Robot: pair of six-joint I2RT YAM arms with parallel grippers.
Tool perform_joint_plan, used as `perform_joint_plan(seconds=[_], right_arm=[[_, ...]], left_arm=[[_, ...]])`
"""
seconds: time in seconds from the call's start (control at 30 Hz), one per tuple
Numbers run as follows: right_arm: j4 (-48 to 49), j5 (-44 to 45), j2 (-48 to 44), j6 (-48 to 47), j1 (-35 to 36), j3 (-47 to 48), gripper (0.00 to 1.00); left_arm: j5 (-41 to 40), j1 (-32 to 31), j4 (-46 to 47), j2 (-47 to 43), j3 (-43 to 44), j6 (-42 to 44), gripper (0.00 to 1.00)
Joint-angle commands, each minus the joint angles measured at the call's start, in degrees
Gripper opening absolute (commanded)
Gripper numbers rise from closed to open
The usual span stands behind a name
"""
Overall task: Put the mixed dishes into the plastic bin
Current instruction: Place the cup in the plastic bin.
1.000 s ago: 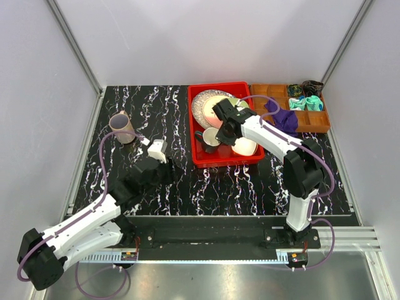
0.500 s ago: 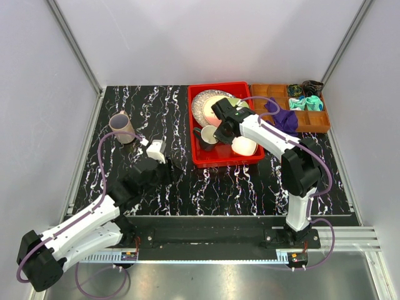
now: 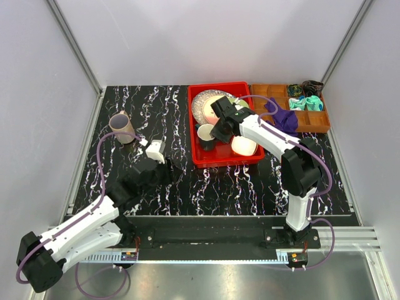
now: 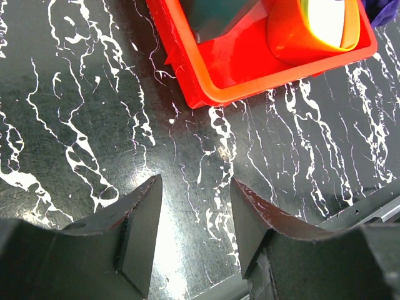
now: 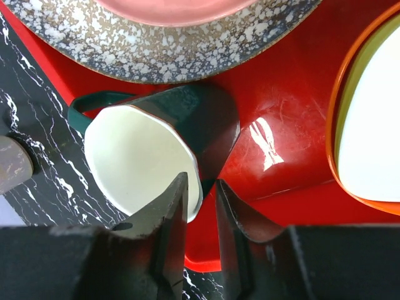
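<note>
Nearest the arm bases, the left gripper (image 4: 194, 184) hung low over the black, white-veined marble-pattern table (image 3: 250, 187) with its two dark jaws well apart and nothing between them but bare tabletop. Just ahead of it stood the near left corner of the large bright red rectangular plastic bin (image 3: 192, 128), close but not touching. Inside the bin, by its left wall, sat the dark green mug with a white inside (image 5: 150, 156), mouth turned up toward the wrist camera and handle pointing at the wall. The right gripper (image 5: 200, 187) reached down onto the mug, one jaw over the white inside and the other outside the green wall. The jaws stood narrowly parted astride the rim, with a slight gap showing and no firm pinch visible. To the mug's right, near the bin's front wall, rested the orange bowl with a white inside (image 3: 244, 147). Farther back in the bin lay the big speckled grey plate (image 5: 156, 53) with the pink-cream plate (image 5: 175, 9) on top of it. The mauve cup (image 3: 121, 127) was on the table toward the left, outside the bin and well apart from both grippers.
</note>
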Motion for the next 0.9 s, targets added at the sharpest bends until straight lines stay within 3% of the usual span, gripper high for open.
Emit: perform_joint_plan(seconds=[0.0, 0.73, 0.87], right_arm=[[2.3, -0.3, -2.2, -0.7, 0.4, 0.5, 0.33], [4.7, 1.0, -13.1, -7.0, 0.4, -2.9, 0.44], [4.7, 4.8, -18.1, -9.0, 0.4, -5.9, 0.45]], left_arm=[[-1.1, -0.2, 1.7, -1.5, 1.8, -0.2, 0.51], [-3.6, -0.2, 1.5, 1.1, 4.1, -0.5, 0.52], [-9.0, 0.7, -1.9, 1.8, 8.0, 1.3, 0.61]])
